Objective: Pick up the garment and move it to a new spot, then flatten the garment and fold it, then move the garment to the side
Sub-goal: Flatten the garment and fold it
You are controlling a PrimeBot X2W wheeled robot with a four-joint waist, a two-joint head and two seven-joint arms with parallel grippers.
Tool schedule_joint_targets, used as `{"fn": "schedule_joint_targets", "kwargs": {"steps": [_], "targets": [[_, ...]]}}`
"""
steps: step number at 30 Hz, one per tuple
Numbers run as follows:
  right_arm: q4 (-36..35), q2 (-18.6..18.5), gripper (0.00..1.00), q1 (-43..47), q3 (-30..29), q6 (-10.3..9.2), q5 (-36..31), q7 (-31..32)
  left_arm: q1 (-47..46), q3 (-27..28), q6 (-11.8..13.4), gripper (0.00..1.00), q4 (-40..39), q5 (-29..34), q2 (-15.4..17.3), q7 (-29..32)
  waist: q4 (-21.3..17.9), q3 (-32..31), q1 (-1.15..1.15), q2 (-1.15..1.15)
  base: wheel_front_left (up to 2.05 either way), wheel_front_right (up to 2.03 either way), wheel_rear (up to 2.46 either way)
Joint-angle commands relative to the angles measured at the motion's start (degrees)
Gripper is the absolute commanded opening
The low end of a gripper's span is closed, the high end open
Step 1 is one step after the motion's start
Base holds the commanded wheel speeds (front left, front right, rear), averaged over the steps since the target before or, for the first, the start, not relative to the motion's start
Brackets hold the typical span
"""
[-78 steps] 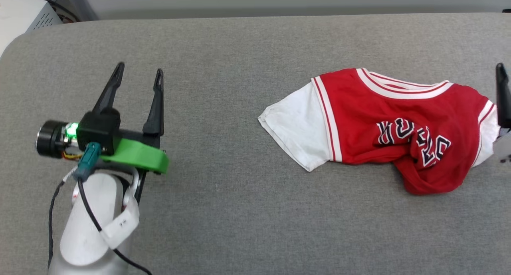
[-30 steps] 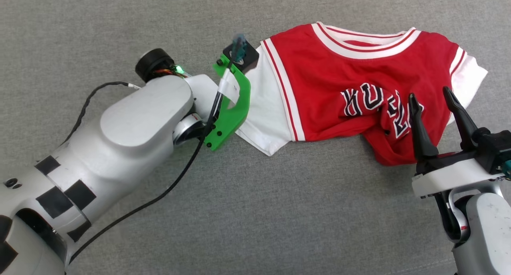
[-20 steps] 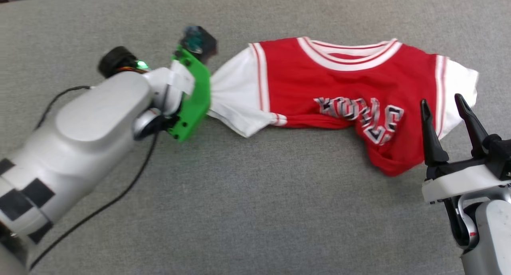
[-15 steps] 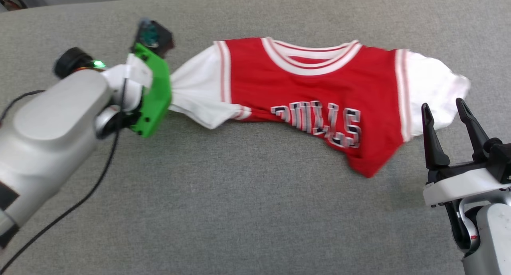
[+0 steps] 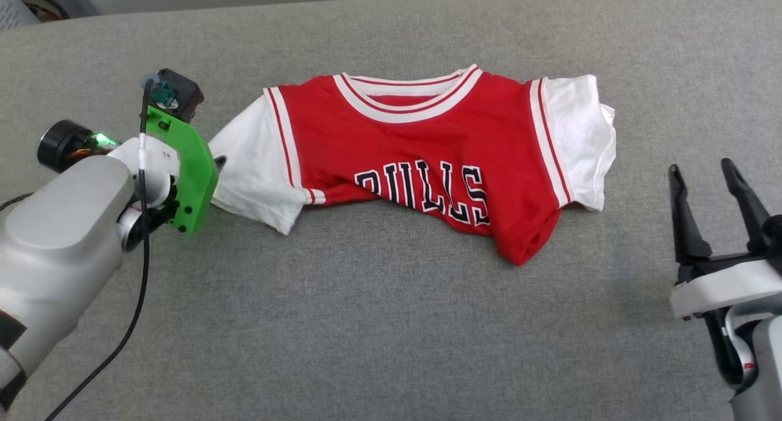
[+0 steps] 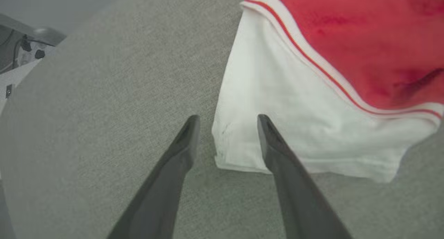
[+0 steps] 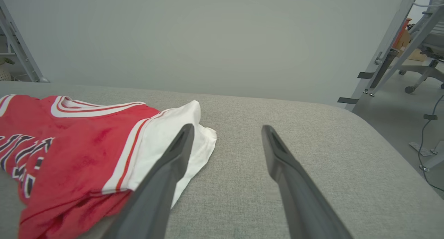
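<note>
Head cam: high, pitched steeply down at the grey padded surface (image 5: 366, 323), mid range, whole garment (image 5: 427, 134) in frame. Left wrist cam: close in, tilted down along the left gripper (image 6: 228, 117), takes in one white sleeve (image 6: 295, 135) plus some red body. Right wrist cam: low, near level across the surface, looking along the right gripper (image 7: 227, 126) toward the back wall (image 7: 208, 41). Overlap: head and left wrist share the sleeve on the robot's left; head and right wrist share the other sleeve (image 7: 166, 138), collar (image 7: 86, 107) and part of the lettering (image 7: 31, 143).
</note>
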Motion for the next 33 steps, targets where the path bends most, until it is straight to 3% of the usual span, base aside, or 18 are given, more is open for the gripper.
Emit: {"fn": "schedule_joint_targets", "kwargs": {"steps": [1,6,11,14,23,29,33], "targets": [[0.1,-0.8,1.00,-0.7,-0.6,-0.03,0.4,-0.3,1.0,0.5,0.7,1.00,0.1,0.7,-0.7,-2.7,0.7,-1.4,0.00,0.00,0.00,0.00,0.00],[-0.2,-3.9,1.00,-2.9,-2.8,-0.03,0.9,-0.1,2.1,3.2,4.5,1.00,-2.0,3.1,-1.6,-15.9,2.4,-4.1,0.00,0.00,0.00,0.00,0.00],[-1.4,-7.5,1.00,-7.0,-4.0,-0.03,1.5,2.9,4.7,6.2,11.5,1.00,-6.3,5.5,-0.8,-28.2,4.4,-5.6,0.00,0.00,0.00,0.00,0.00],[-1.6,-11.6,1.00,-9.9,-1.9,-0.03,2.7,6.7,7.1,8.6,16.2,1.00,-10.3,6.1,-0.3,-31.9,5.7,-5.6,0.00,0.00,0.00,0.00,0.00],[1.8,-24.5,1.00,-19.2,9.2,-0.03,16.0,27.0,19.3,20.8,28.9,1.00,-26.7,15.0,1.2,-33.3,9.1,-3.3,0.00,0.00,0.00,0.00,0.00],[3.8,-32.3,1.00,-23.2,18.1,-0.03,28.7,46.8,28.8,30.6,32.6,1.00,-34.5,22.3,-0.5,-33.3,11.3,-0.4,0.00,0.00,0.00,0.00,0.00],[5.1,-34.7,1.00,-25.4,21.2,-0.03,31.8,54.0,34.3,36.3,33.7,1.00,-38.7,27.2,-3.4,-33.3,12.7,2.3,0.00,0.00,0.00,0.00,0.00]]}}
